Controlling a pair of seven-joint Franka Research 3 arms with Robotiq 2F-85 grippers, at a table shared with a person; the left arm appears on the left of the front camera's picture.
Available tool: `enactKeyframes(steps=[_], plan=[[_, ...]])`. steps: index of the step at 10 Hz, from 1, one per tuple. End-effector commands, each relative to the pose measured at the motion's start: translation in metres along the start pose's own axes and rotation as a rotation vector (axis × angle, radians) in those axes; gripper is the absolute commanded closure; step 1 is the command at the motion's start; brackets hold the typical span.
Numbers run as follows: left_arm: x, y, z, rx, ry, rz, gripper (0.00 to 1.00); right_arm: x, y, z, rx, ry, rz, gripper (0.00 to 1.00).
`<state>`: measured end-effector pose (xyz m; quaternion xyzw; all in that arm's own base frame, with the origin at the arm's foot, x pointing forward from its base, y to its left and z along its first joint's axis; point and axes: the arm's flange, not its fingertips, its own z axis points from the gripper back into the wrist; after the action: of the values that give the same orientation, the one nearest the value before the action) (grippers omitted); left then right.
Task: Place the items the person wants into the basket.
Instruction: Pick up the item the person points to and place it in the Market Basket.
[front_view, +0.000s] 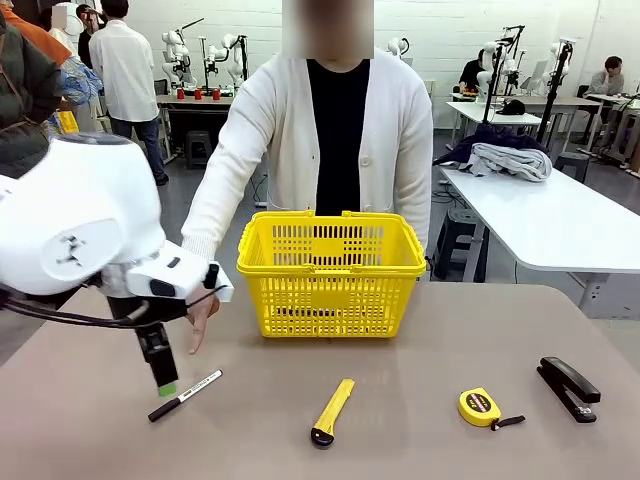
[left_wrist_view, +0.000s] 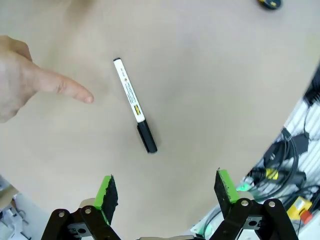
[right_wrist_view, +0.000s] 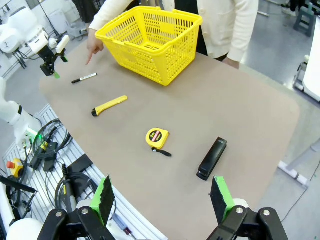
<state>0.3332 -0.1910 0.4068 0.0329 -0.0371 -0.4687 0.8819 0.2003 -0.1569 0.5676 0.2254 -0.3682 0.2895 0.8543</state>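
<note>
Quick count, one of each. One marker with a white barrel and black cap (left_wrist_view: 135, 105), lying flat on the tan table (front_view: 420, 440) just ahead of the left gripper (left_wrist_view: 165, 182), lined up between its two green-padded fingers but touching neither. Left gripper spread wide, pinching nothing. One pointing hand (left_wrist_view: 20, 80) from the person in the white cardigan, index fingertip near the marker's barrel, off to one side of that gripper.

One yellow plastic lattice shopping basket (front_view: 330, 270), well beyond the left gripper and off to its right. Nothing inside.

Right gripper (right_wrist_view: 162, 192) also spread wide and empty, up high above the table's near edge. Ahead of it, nearest first: one black desk stapler (right_wrist_view: 212, 158), one round yellow tape measure (right_wrist_view: 157, 137), one yellow utility knife (right_wrist_view: 109, 105), all well apart from each other.
</note>
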Motion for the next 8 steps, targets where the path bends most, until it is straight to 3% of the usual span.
enactKeyframes(steps=[1,8], plan=[[-0.005,-0.018,-0.031,0.099,0.028,0.056,0.00,0.002,-0.002,-0.003,0.014,-0.021,0.009,0.00],[0.007,0.003,-0.079,0.020,0.017,0.079,0.00,0.002,-0.002,-0.003,0.014,-0.021,0.009,0.00]])
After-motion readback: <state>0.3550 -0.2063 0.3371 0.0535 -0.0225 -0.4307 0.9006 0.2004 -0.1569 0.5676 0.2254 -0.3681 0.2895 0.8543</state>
